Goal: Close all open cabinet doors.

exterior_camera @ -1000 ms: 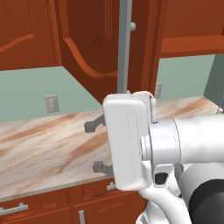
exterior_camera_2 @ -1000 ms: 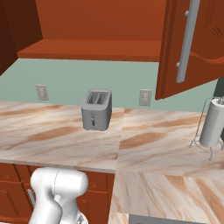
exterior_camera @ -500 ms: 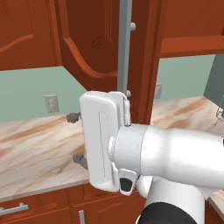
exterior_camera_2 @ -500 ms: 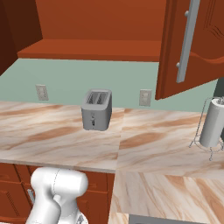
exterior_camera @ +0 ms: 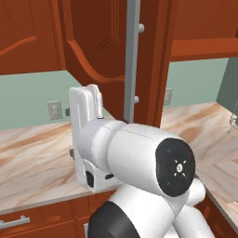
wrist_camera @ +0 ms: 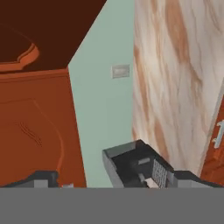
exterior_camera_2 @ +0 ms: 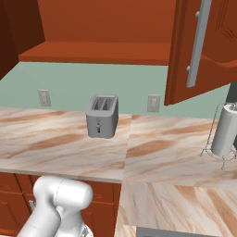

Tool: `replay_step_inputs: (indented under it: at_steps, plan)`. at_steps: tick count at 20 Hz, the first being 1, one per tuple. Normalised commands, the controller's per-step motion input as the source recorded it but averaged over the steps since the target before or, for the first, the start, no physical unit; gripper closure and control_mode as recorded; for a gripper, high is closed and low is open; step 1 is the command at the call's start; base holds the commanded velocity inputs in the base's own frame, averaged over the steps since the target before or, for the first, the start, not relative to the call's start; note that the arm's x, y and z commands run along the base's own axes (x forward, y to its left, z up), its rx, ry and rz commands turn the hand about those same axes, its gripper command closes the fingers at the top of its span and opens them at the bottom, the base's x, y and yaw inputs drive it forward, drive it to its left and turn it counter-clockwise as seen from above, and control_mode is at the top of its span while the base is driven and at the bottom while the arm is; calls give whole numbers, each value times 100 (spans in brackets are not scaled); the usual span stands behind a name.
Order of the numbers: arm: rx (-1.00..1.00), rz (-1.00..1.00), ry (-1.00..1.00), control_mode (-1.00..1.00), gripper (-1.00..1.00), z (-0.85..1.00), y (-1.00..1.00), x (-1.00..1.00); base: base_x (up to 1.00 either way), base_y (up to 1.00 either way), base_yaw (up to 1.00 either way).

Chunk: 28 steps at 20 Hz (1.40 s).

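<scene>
You have 2 open cabinet doors [exterior_camera: 100, 51] swung out over the marble counter [exterior_camera: 32, 158], and they are the landmarks here. In the left base view one stands nearly edge-on just above and behind the arm's white wrist, with its long silver bar handle [exterior_camera: 132, 60] running down the near edge. In the right base view the other door [exterior_camera_2: 217, 46] hangs out from the wall cabinet at the upper right, its handle [exterior_camera_2: 198, 44] facing you, and the cabinet's open inside stretches away to the left of it.

Below and left of that door, a grey toaster [exterior_camera_2: 102, 115] sits on the counter against the green wall, between 2 wall outlets. Below and right of the door stands a paper towel roll [exterior_camera_2: 226, 130] on a wire holder.

The gripper [wrist_camera: 118, 181] has its jaws spread wide and nothing sits between them. In the hand view, which is rolled sideways, its 2 dark fingertips [wrist_camera: 135, 168] rise at the bottom edge, well apart. Beyond them you see the reddish-brown panel of a cabinet door [wrist_camera: 35, 131] on the left, the green wall with 1 outlet [wrist_camera: 120, 71] in the middle, and the counter on the right. The gripper is not touching either door.
</scene>
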Motion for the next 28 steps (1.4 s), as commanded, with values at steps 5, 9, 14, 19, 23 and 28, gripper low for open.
replay_step_inputs:
  at_steps: [5,9,14,19,23,28]
  plan:
    - [-11,-28,4,-100,-100,-10,7,46,0,0,0]
    - [-12,-11,-4,-100,-100,-26,9,38,0,0,0]
    - [-12,-2,-12,-100,-100,-22,15,37,0,0,0]
    - [-5,-2,0,-100,-100,-18,3,57,0,0,0]
    - [0,0,0,-100,-100,-15,0,50,0,0,0]
    - [0,-8,0,-100,-100,-2,3,41,0,0,0]
